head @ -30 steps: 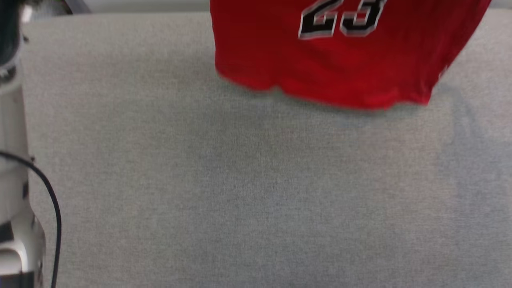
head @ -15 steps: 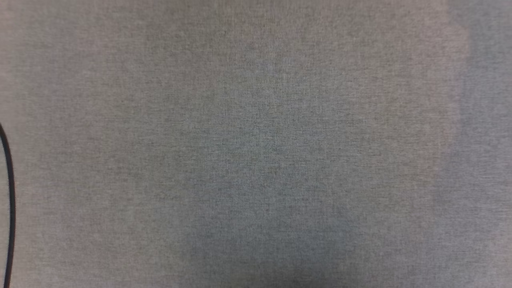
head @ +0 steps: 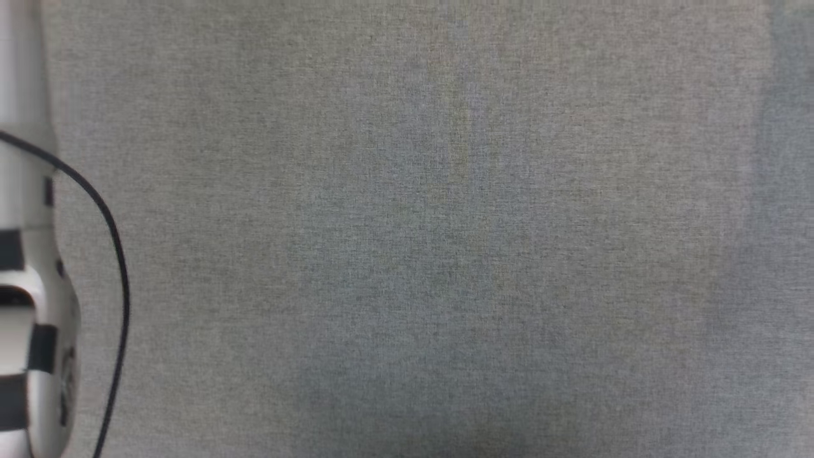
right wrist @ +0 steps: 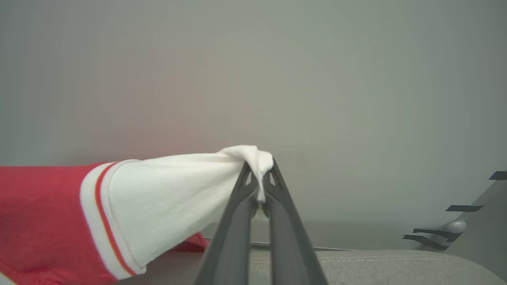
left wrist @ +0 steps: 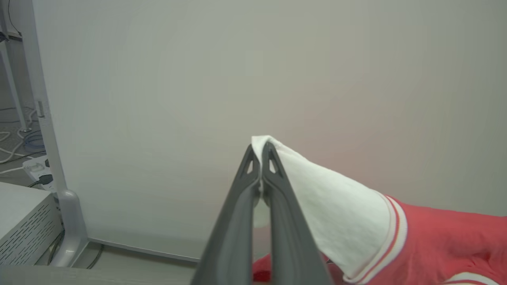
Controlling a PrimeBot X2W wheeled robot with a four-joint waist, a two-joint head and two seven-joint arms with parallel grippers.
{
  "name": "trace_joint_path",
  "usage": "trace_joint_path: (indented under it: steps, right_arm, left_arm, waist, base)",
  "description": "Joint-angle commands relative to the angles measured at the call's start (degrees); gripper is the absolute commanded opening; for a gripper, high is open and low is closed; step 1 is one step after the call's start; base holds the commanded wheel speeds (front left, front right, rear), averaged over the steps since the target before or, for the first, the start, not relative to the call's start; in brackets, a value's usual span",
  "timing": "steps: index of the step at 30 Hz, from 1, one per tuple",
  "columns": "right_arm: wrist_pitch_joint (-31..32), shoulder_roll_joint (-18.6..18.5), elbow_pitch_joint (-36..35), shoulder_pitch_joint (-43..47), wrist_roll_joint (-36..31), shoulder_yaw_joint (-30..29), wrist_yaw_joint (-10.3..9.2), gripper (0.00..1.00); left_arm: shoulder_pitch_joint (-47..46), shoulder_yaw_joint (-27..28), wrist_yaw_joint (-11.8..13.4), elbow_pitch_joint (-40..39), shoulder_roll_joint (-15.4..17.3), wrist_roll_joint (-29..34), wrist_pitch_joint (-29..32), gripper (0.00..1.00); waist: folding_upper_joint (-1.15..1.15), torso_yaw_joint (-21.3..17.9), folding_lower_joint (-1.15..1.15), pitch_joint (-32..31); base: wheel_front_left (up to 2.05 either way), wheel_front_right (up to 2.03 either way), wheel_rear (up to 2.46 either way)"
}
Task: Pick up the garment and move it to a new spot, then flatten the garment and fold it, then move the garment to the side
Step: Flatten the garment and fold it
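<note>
left claw [left wrist: 260, 148] pinching one white sleeve of the garment [left wrist: 435, 237]; right claw [right wrist: 259, 168] clamped on the other sleeve. the red body stretches between them over the grey fabric surface [right wrist: 396, 265], pale wall [left wrist: 237, 59] behind.

The garment [left wrist: 443, 237] is red in the body. Its sleeve is plain white, and the cuff is white ribbing crossed by a thin red stripe; the right wrist view shows the same pattern on the garment [right wrist: 158, 206]. The fingers of the left gripper [left wrist: 260, 148] are dark charcoal grey, matt and unpatterned, and so are those of the right gripper [right wrist: 259, 168]. The fabric surface [head: 407, 229] is a mottled mid-grey with a fine weave. The forearm [head: 25, 305] is pale silver-white with black bands, and a black cable [head: 117, 267] lies beside it. The wall [left wrist: 198, 79] is pale grey-white, faintly pink near the sleeve. The box [left wrist: 23, 225] is light grey with rows of dark slots.
</note>
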Motion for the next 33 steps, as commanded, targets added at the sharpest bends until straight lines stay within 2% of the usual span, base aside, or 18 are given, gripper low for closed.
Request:
trace_joint_path:
  steps: [1, 8, 20, 28, 33]
  right_arm:
    - [-0.6, -0.6, 0.2, 1.9, 0.5, 0.6, -0.06, 0.0]
    - [0.4, -3.0, 0.7, 14.6, 3.8, 4.2, -0.06, 0.0]
    - [7.4, -6.8, -1.8, 35.6, 9.8, 6.4, -0.06, 0.0]
    - [12.6, -8.2, -5.6, 47.5, 13.2, 5.2, -0.06, 0.0]
    - [17.1, -8.7, -9.5, 55.5, 15.7, 3.3, -0.06, 0.0]
  left_arm:
    - [2.2, -0.3, -0.4, 0.3, -0.2, -0.8, -0.7, 0.0]
    - [15.9, -2.8, -0.6, 1.4, -0.8, -4.4, -1.2, 0.0]
    - [38.0, -6.8, -0.5, -1.6, 3.9, -8.5, 5.0, 0.0]
    - [51.8, -7.3, 1.4, -8.2, 7.1, -11.0, 10.7, 0.0]
    - [60.7, -7.8, 3.5, -14.6, 7.9, -13.3, 14.5, 0.0]
  waist:
    - [0.0, 0.4, -0.01, -2.1]
    - [0.0, 0.7, -0.01, -9.4]
    - [0.0, 1.1, -0.01, -22.5]
    - [0.0, 0.9, -0.01, -28.7]
    - [0.0, 0.8, -0.01, -32.2]
  base:
    - [0.0, 0.0, 0.0]
    - [0.0, 0.0, 0.0]
    - [0.0, 0.0, 0.0]
    - [0.0, 0.0, 0.0]
    - [0.0, 0.0, 0.0]
